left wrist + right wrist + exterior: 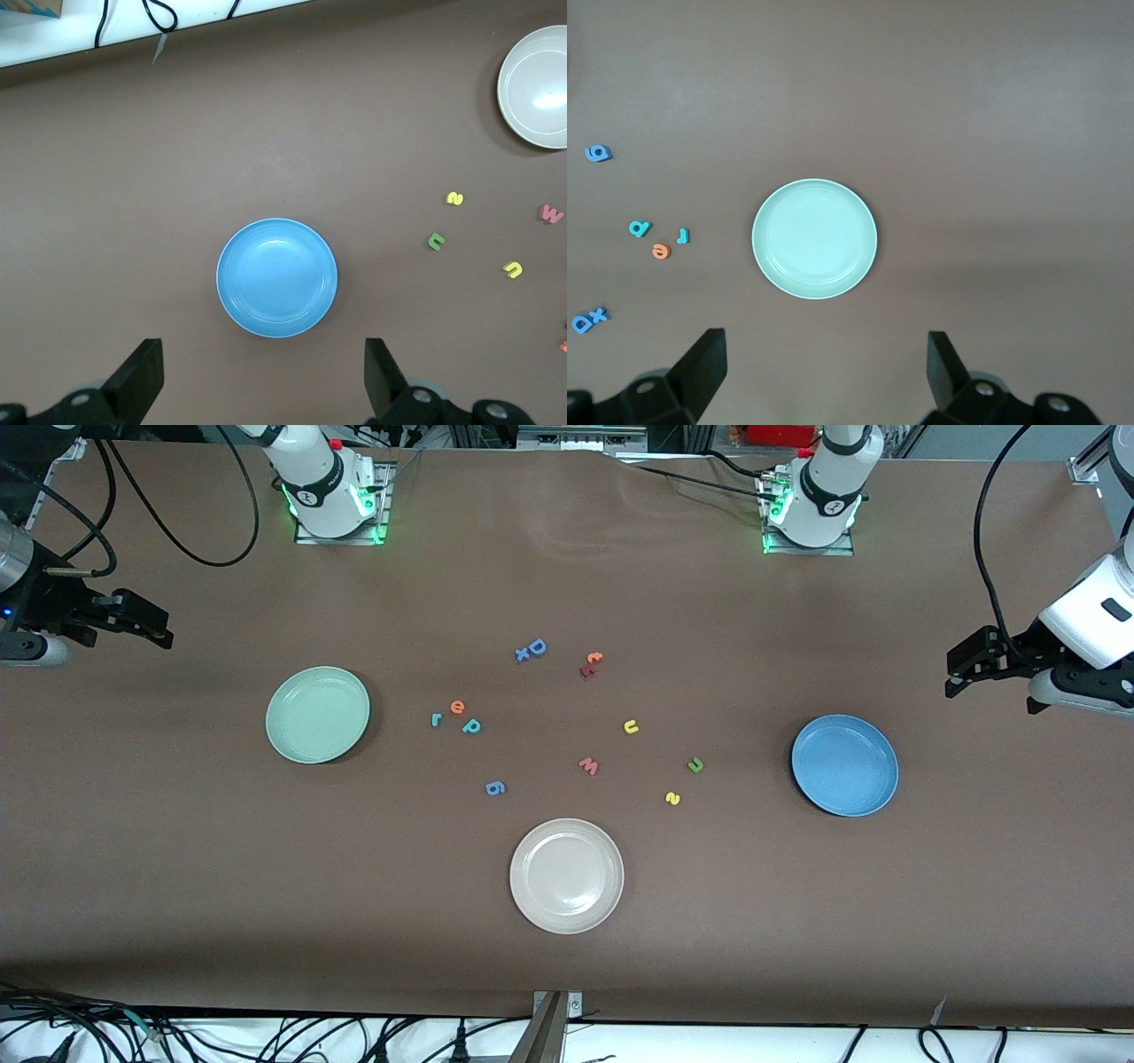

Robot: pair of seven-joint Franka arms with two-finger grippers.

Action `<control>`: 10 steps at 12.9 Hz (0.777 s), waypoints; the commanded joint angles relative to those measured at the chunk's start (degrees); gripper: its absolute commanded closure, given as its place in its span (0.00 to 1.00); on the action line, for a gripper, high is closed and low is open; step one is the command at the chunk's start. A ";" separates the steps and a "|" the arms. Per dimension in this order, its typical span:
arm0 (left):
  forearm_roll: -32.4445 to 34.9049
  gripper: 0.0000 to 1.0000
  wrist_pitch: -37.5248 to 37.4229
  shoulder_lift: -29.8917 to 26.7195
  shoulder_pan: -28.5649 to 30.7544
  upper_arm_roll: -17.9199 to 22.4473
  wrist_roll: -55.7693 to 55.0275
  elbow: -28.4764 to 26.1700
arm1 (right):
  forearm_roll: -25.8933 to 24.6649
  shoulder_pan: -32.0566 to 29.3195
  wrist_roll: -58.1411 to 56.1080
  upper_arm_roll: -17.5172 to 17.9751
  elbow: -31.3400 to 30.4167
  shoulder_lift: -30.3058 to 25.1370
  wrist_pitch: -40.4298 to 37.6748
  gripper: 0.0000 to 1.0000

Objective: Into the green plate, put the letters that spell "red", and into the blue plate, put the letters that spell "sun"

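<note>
No letter is in a plate yet, so I judge the task stands at its very start. The left pincer [961, 673] hangs wide open and empty over the bench [177, 886] at the left arm's end, close to the blue plate [844, 765]. The right pincer [155, 627] is also wide open and empty at the right arm's end, near the green plate [317, 714].

The teal "r" [436, 719], orange "e" [457, 707] and teal "d" [471, 726] lie close together beside the green plate. The yellow "u" [631, 727], dark green "n" [696, 764] and yellow "s" [672, 798] lie spread out, toward the blue plate.

The next move probably needs one pincer to come down over a single small letter and pinch it precisely.

I count three plates, the third a beige plate [566, 875], and eleven or so letters.
</note>
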 commanded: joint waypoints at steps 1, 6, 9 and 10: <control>0.17 0.00 -1.19 0.68 0.18 0.13 1.20 1.74 | -1.00 0.10 0.50 0.10 0.63 0.01 -0.02 0.00; 0.08 0.00 -1.19 0.68 0.01 0.13 0.94 1.74 | -0.92 0.10 0.51 0.10 0.71 0.01 -0.28 0.00; -0.62 0.00 -1.19 0.59 0.54 0.22 0.58 1.74 | -0.92 0.10 0.51 0.10 0.71 -0.07 -0.45 0.00; -0.53 0.00 -1.19 0.59 0.54 0.22 0.58 1.74 | -0.92 0.10 0.51 0.10 0.63 -0.07 -0.45 0.00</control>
